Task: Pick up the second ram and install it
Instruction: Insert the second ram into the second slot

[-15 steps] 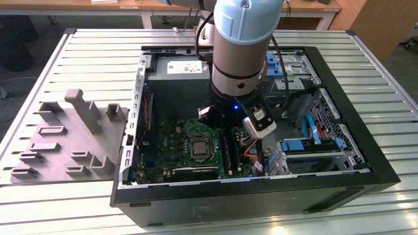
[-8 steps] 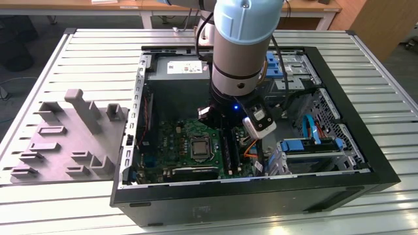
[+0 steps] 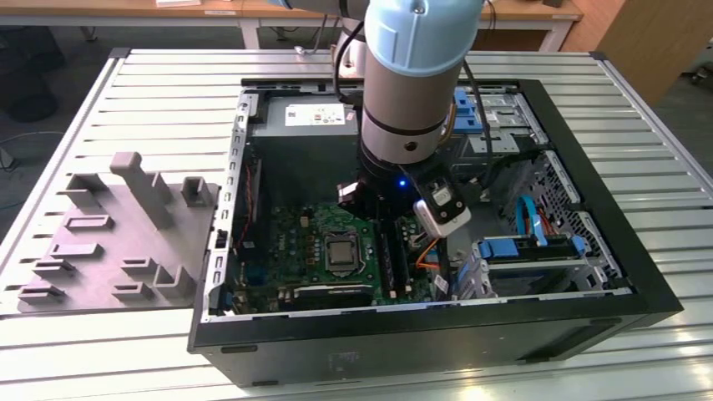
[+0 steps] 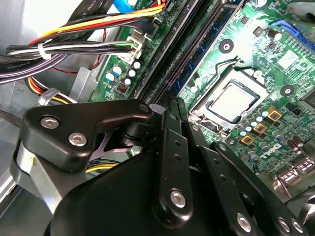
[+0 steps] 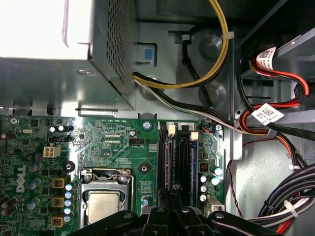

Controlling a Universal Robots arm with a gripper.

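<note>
Pincer [image 4: 172, 107] closed, tips down at the memory slots [image 5: 173, 157]; whether it pinches anything is hidden. The green ram [image 4: 205, 42] sits in the slot running straight out from the tips. CPU socket [image 4: 231, 101] just beside, cables [image 4: 74, 49] on the other side.

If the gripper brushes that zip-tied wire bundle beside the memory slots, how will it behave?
The wire bundle will probably flex and spring back: its strands curve loosely. The white tie likely makes them shift together. It ends in a connector on the motherboard, so a hard shove might strain it there.
</note>
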